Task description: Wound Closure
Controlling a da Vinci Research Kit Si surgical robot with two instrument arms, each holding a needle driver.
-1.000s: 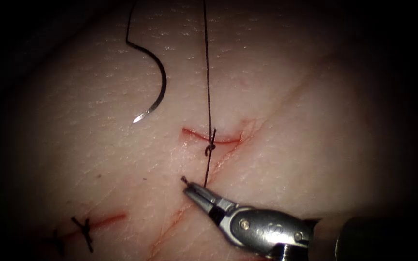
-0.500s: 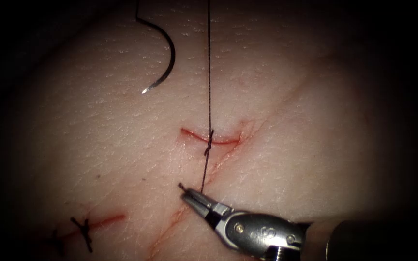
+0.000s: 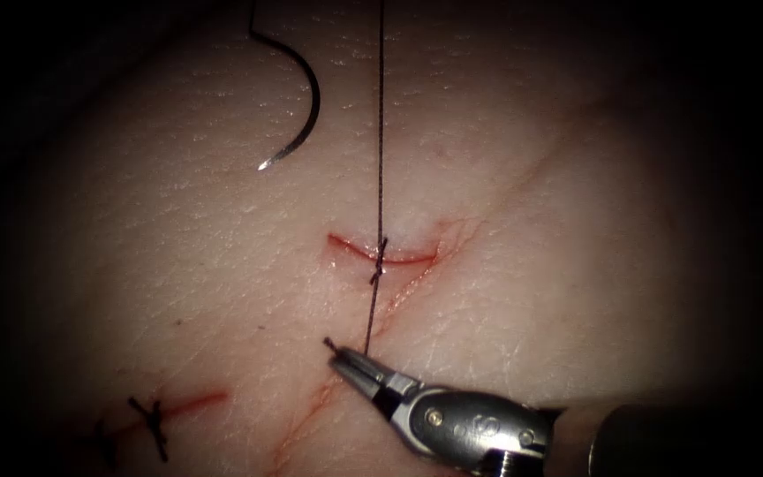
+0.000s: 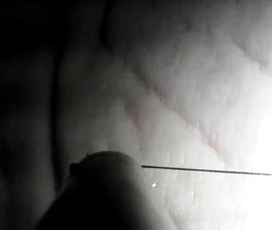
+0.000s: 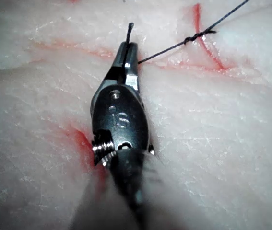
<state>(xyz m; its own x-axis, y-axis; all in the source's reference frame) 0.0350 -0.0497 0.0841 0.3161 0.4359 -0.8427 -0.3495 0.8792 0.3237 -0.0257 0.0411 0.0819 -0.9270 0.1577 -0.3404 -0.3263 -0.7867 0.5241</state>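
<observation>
While the right tool (image 3: 349, 358) sits at about 6 o'clock of the endoscope view, its jaws are clenched on the thread (image 3: 380, 132), with a short dark tail of thread poking out past the tip toward 10 o'clock. From the jaws the thread climbs taut to a knot (image 3: 379, 261) lying on the cut (image 3: 383, 253) near the centre, then runs straight on toward 12 o'clock and off the edge. Needle (image 3: 302, 106) lies free at roughly 11 o'clock, left of the cut, resting on the tissue (image 3: 532, 265) and not in it, point aimed down toward 7 o'clock; no tool holds it. Red fluid (image 3: 311, 415) streaks a line down from the cut toward 7 o'clock. At 8 o'clock, an older stitch (image 3: 154, 422) crosses a second small cut.

Right wrist view: same clenched jaws on the thread, knot just beyond them.

Left wrist view: left tool (image 4: 107, 191) is a dark rounded bulk with a taut thread running out from it; jaw state cannot be told.
</observation>
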